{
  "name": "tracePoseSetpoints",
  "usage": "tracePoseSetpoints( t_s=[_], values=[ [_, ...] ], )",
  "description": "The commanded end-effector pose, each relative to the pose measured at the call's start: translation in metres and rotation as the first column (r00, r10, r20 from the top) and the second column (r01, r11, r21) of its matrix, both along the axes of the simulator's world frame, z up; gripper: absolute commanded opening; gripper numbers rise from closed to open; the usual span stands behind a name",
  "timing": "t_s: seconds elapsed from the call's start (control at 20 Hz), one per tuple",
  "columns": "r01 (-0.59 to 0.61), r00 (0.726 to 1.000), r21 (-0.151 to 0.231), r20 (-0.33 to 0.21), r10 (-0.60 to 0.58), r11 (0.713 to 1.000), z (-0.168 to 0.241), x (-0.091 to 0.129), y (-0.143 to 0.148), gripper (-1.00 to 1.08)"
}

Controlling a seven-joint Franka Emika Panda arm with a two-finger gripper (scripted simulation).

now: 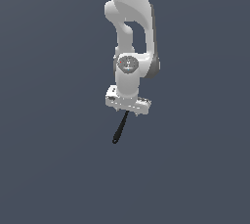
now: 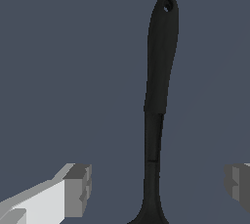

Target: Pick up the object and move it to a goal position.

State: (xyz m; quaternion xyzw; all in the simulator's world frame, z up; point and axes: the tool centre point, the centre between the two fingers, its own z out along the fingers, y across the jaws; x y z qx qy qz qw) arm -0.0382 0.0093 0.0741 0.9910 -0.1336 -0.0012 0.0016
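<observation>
Item 1, gripper (image 2: 157, 186): 1 Panda end effector, jaws spread wide in the wrist view. 2 grey fingertips (image 2: 80, 189) stand well apart, 1 on each side of the rod, neither touching it. Nothing is held.

Item 2, the object (image 2: 158, 86): 1 thin black rod with a thicker, rounded handle end pierced by a small hole. It lies flat on the plain dark ground, between the fingertips, its handle end reaching away from the gripper. Its other end widens under the gripper and is cut off by the frame.

Item 3, arm, exterior view: the gripper (image 1: 128, 109) hangs just over the near end of the object (image 1: 120, 128).

Status, as judged: approach and alignment look done; closing, lifting and carrying remain. No goal marker is visible.
</observation>
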Motion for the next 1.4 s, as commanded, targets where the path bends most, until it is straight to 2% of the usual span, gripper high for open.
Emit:
tracePoseSetpoints(
  t_s=[0.0, 0.4, 0.8, 1.1, 1.15, 1.35],
  values=[
    [0.019, 1.000, 0.002, 0.002, -0.019, 1.000, -0.005, -0.003, 0.001, 1.00],
    [0.021, 1.000, 0.002, 0.002, -0.021, 1.000, -0.011, -0.004, 0.001, 1.00],
    [0.025, 1.000, 0.003, 0.002, -0.025, 1.000, -0.047, -0.005, 0.001, 1.00],
    [0.026, 1.000, 0.003, 0.003, -0.026, 1.000, -0.057, -0.004, 0.001, 1.00],
    [0.026, 1.000, 0.003, 0.003, -0.026, 1.000, -0.057, -0.004, 0.001, -1.00],
    [0.026, 1.000, 0.003, 0.003, -0.026, 1.000, -0.057, -0.004, 0.001, -1.00]
  ],
)
